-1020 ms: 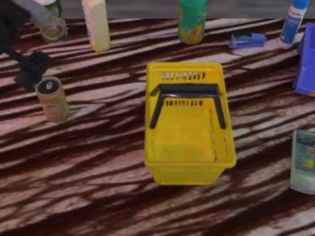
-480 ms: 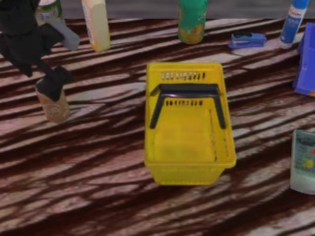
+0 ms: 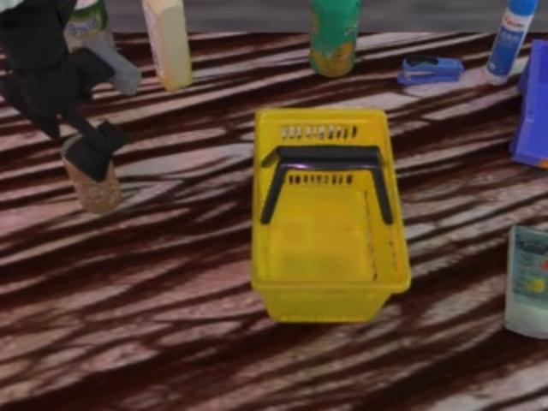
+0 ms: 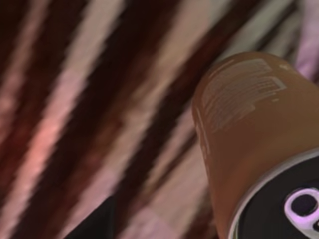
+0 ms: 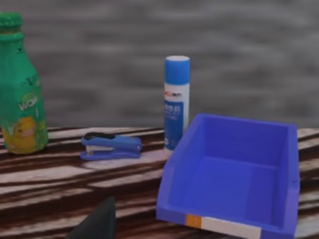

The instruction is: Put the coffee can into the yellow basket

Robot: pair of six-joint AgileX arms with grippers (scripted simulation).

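Hovering still over the coffee can (image 3: 96, 190), left claw (image 3: 92, 152); grip state unclear.

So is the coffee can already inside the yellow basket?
No, the coffee can stands on the table left of the yellow basket, under the left end effector.

- Left arm (image 3: 38, 51): matte black links of blocky, angular shape, seen from above at the table's far left corner.
- Grey segment (image 3: 116, 70): one pale grey cylindrical section set among the black parts of the left arm.
- Left gripper (image 3: 92, 152): black, chunky body, no markings visible.
- Finger (image 4: 94, 224): dark, pointed tip in the left wrist view.
- Right gripper finger (image 5: 97, 221): dark charcoal, wedge-shaped, plain.
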